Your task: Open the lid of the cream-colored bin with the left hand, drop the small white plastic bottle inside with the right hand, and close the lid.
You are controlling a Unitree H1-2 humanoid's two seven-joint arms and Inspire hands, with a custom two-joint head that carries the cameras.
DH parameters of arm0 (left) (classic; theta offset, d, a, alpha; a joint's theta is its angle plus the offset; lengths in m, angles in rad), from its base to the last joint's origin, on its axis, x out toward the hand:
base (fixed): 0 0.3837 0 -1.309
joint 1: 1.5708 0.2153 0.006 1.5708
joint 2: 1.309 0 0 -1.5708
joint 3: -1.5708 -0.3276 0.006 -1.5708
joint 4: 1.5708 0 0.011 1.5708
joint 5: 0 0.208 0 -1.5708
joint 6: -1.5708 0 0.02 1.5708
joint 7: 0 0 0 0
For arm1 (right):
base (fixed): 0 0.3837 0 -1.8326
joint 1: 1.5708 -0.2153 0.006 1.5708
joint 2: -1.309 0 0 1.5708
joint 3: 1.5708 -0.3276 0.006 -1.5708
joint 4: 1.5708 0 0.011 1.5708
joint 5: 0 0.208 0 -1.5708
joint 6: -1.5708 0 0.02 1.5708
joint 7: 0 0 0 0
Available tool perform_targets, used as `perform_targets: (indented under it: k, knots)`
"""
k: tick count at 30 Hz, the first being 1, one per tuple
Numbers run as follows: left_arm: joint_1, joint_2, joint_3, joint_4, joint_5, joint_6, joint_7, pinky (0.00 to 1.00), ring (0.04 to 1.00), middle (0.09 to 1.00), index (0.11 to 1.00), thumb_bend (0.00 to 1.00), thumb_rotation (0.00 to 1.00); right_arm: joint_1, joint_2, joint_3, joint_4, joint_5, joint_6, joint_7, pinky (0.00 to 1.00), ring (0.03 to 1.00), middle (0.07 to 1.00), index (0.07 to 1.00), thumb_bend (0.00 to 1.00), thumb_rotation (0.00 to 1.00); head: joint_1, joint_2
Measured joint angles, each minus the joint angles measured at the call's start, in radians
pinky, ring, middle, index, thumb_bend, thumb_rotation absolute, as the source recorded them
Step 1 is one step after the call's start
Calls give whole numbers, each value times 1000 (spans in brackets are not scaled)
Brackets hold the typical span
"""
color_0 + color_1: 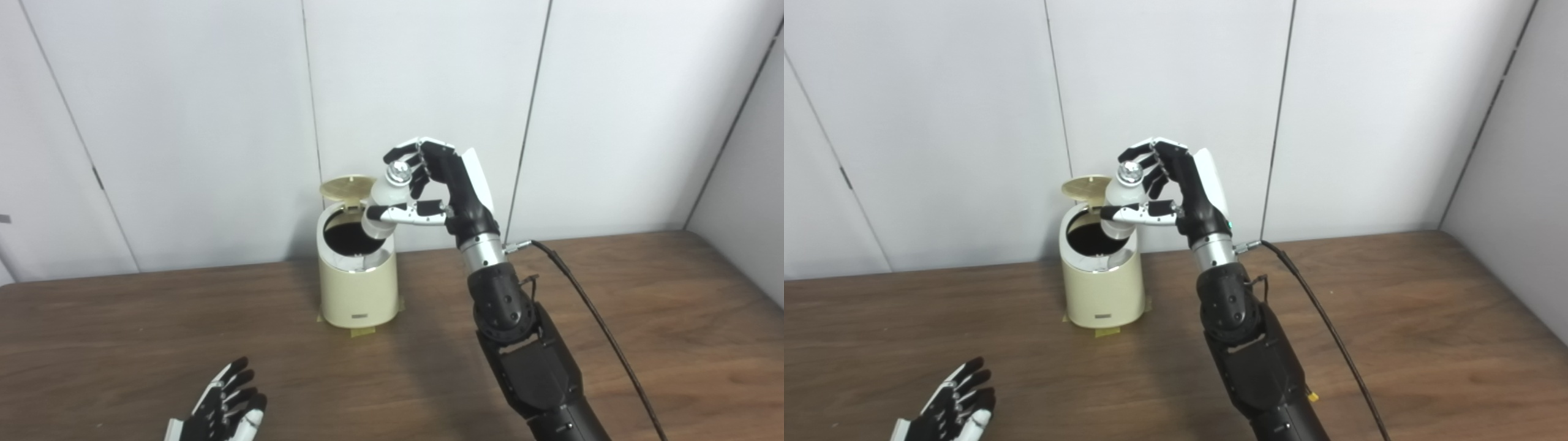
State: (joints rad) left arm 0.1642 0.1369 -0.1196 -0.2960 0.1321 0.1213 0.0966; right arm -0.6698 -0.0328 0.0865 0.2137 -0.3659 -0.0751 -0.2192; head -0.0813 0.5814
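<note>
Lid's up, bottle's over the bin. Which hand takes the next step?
Right. The right hand holds the bottle above the open bin, so releasing it should be next. The left hand hangs open, low, away from the raised lid.

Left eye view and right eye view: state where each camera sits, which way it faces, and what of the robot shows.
Left eye view: on the head, left side, facing down and forward at the table; shows the right hand holding the small white bottle and the open left hand.
Right eye view: beside it, facing likewise; same hands.
Shared: cream bin, lid up.
</note>
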Motion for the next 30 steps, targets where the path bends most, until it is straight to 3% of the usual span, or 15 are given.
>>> perform_targets:
  k: [10, 23, 30]
  knots:
    - [3, -3, -36, -1, 36, 2, 39, 660, 774, 835, 897, 556, 565, -15, 29, -6, 89, 10, -28, -36, 260, 343, 422, 532, 518, 0, 25, 2]
    - [9, -4, -61, -19, 44, 19, 61, 645, 774, 836, 894, 565, 569, -42, 68, -26, 229, 40, -130, -95, 252, 333, 425, 532, 519, 0, 32, 12]
    - [13, -4, -67, -23, 44, 20, 61, 647, 768, 830, 889, 573, 577, -50, 115, -29, 272, 38, -169, -175, 263, 338, 427, 530, 519, 0, 23, 15]
